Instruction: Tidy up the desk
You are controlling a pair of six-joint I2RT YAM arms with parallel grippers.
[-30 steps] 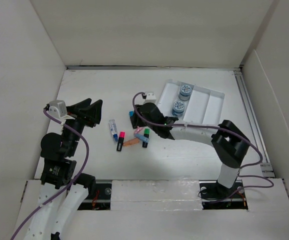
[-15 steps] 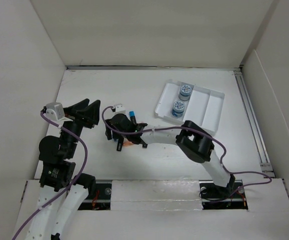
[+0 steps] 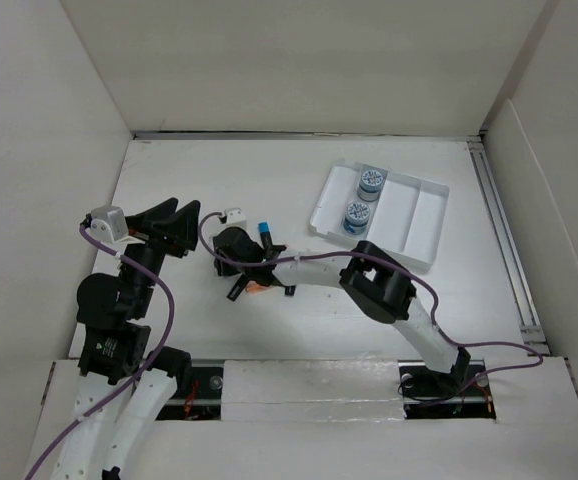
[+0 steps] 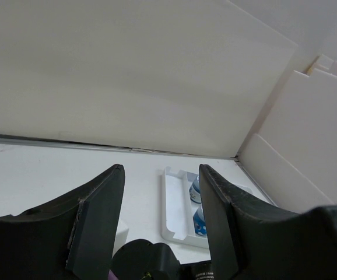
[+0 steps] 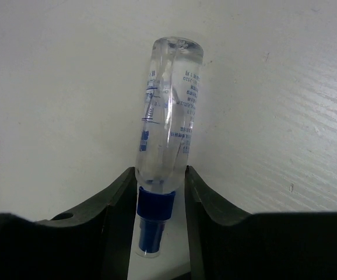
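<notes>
The desk [image 3: 219, 170] is the wide white tabletop. My right gripper [image 3: 231, 262] reaches left across it and lies low over the loose items. In the right wrist view my right gripper [image 5: 160, 172] is shut on a small clear bottle [image 5: 168, 111] with a blue cap [image 5: 155, 204]. The fingers [image 5: 113, 198] press both sides just above the cap, and the bottle lies on the desk. My left gripper [image 3: 164, 225] is open and empty, held above the desk's left part. Its fingers [image 4: 95, 227] frame the far tray.
A white compartment tray [image 3: 409, 215] at the back right holds two blue-and-white round containers [image 3: 372, 181], [image 3: 356, 215]; it also shows in the left wrist view [image 4: 177, 204]. Markers lie by the right gripper: a blue-capped one [image 3: 266, 232], a black one [image 3: 237, 290], an orange one [image 3: 257, 287].
My right arm swung left from beside the tray to the clear bottle and its fingers came round it. My left arm barely moved.
</notes>
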